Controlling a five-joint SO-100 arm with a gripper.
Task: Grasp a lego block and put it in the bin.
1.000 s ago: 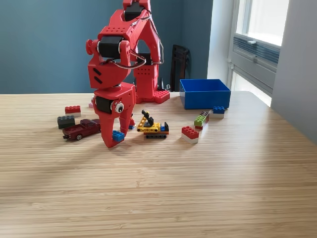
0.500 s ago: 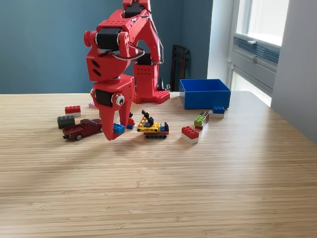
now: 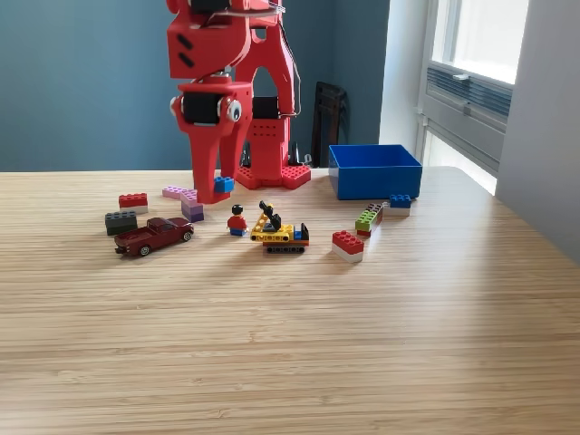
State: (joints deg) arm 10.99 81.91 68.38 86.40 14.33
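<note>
My red gripper [image 3: 216,188] hangs well above the table at the exterior view's left of centre, fingers pointing down, shut on a small blue lego block [image 3: 223,184]. The bin [image 3: 374,169], a low bright blue box, stands at the back right of the table, some way to the right of the gripper. Below the gripper a pink and purple piece [image 3: 186,201] and a small red and blue figure [image 3: 237,221] lie on the wood.
On the table lie a dark red toy car [image 3: 152,236], a dark grey brick [image 3: 120,222], a red brick [image 3: 133,201], a yellow and black toy vehicle [image 3: 277,231], a red and white brick [image 3: 347,245], a green stack [image 3: 368,218] and a blue brick [image 3: 400,203]. The red arm base [image 3: 269,154] stands behind.
The gripper has risen from table level with the blue block held in it, uncovering the pink piece and the small figure beneath.
</note>
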